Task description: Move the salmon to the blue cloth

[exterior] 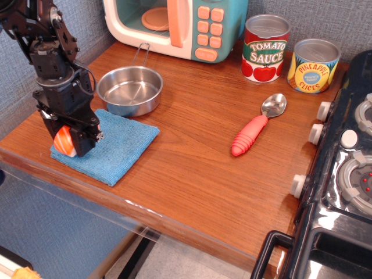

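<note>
Orange salmon [64, 140] sits pinched between the gripper [71, 141] fingers, low over the blue cloth [114, 146] beneath them; carrying looks done; only the release remains.

"TOMATO SAUCE" can [265, 49]; "PINEAPPLE SLICES" can [313, 66]

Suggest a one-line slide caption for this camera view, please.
Tool shut on the salmon, low over the blue cloth's left edge.

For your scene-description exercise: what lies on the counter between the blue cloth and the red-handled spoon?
Nothing: in the only view, bare wood counter runs from the blue cloth to the spoon.
</note>
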Available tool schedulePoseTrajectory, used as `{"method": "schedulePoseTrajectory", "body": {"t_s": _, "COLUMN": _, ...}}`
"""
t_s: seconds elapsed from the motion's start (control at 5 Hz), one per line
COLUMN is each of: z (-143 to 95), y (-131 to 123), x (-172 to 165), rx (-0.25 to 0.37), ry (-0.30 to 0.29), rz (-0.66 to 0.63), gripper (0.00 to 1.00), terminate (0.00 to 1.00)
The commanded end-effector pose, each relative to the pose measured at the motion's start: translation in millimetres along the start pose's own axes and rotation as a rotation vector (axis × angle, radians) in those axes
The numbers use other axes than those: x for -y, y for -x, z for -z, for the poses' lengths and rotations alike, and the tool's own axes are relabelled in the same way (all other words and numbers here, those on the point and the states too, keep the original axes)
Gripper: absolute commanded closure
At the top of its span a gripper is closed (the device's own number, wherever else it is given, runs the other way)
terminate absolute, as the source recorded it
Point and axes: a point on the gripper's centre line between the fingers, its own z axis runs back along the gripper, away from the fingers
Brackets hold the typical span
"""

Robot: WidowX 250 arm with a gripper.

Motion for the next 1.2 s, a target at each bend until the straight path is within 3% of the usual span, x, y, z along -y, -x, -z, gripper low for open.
{"method": "schedulePoseTrajectory", "body": {"t_s": 0.0, "z": -13, "y": -7, "x": -7, "rx": 0.016, "ry": -0.022, "rz": 0.018, "gripper": 0.00, "terminate": 0.00}}
{"method": "schedulePoseTrajectory", "body": {"t_s": 0.4, "z": -60, "y": -5, "x": -9, "rx": 0.126, "ry": 0.044, "rz": 0.029, "gripper": 0.00, "terminate": 0.00}}
{"method": "schedulePoseTrajectory", "body": {"t_s": 0.6, "z": -67, "y": -3, "x": -10, "rx": 0.122, "ry": 0.058, "rz": 0.018, "gripper": 0.00, "terminate": 0.00}}
{"method": "schedulePoseTrajectory", "body": {"t_s": 0.8, "z": -66, "y": -4, "x": -9, "rx": 0.102, "ry": 0.024, "rz": 0.026, "gripper": 0.00, "terminate": 0.00}}
{"method": "schedulePoseTrajectory", "body": {"t_s": 1.0, "z": -66, "y": -4, "x": -9, "rx": 0.102, "ry": 0.024, "rz": 0.026, "gripper": 0.00, "terminate": 1.00}}
